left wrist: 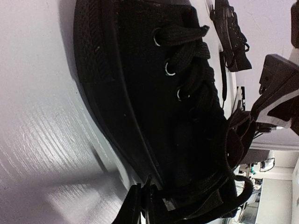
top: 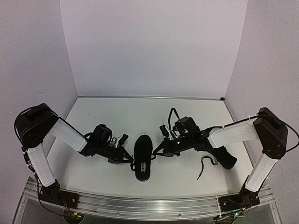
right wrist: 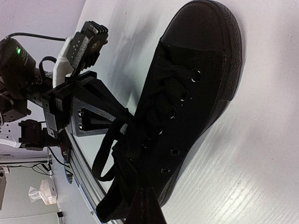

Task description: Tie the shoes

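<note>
Laces [right wrist: 173, 77] of the small black low-top canvas shoe [top: 143, 157] hung untied. The left fingers [left wrist: 133, 207] looked closed beside them, the right fingers [right wrist: 147, 205] unreadable. Each, I reckoned, needed one lace end.

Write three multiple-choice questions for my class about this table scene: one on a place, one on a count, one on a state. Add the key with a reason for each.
1. Where does the middle shoe lie?
A. Between the left claw and the right claw
B. Against the back wall
C. On the metal rail

2. How many shoes show in the top view?
A. One
B. Two
C. Four

3. How does the middle shoe stand?
A. Upside down
B. On its side
C. Upright on its sole

Key:
1 A, a claw sits close at each side of it.
2 B, a second shoe lies to the right of the right claw.
3 C, its opening and pale insole label face up.
</note>
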Available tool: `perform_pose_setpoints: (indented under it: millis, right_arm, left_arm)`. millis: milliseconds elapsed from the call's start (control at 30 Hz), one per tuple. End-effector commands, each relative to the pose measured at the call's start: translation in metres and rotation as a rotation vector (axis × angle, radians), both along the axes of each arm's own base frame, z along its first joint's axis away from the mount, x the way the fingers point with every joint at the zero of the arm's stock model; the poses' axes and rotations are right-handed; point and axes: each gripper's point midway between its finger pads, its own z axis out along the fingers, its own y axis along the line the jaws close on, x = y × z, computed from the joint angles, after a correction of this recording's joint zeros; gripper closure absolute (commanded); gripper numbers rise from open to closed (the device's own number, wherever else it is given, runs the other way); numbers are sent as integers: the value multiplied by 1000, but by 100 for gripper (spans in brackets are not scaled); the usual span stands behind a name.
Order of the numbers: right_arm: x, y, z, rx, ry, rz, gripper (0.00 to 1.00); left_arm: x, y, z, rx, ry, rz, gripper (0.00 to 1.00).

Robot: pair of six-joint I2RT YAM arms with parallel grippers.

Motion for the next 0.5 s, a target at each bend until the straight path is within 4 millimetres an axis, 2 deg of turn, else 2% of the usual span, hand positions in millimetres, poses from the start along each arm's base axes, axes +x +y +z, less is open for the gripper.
perform_pose_setpoints:
  millis: [0, 67, 333, 467]
  right_arm:
    - [4, -7, 15, 9, -54, -28, 100]
    - [7, -11, 21, 7, -70, -49, 100]
    - [31, -42, 71, 10, -182, -182, 100]
    - [44, -70, 68, -76, -208, -282, 100]
  left_arm:
    - [19, -6, 36, -51, -104, 40, 100]
    - [27, -2, 46, -43, -131, 67, 100]
    - [68, 24, 110, 87, -315, 211, 100]
    - [81, 45, 122, 162, -333, 290, 100]
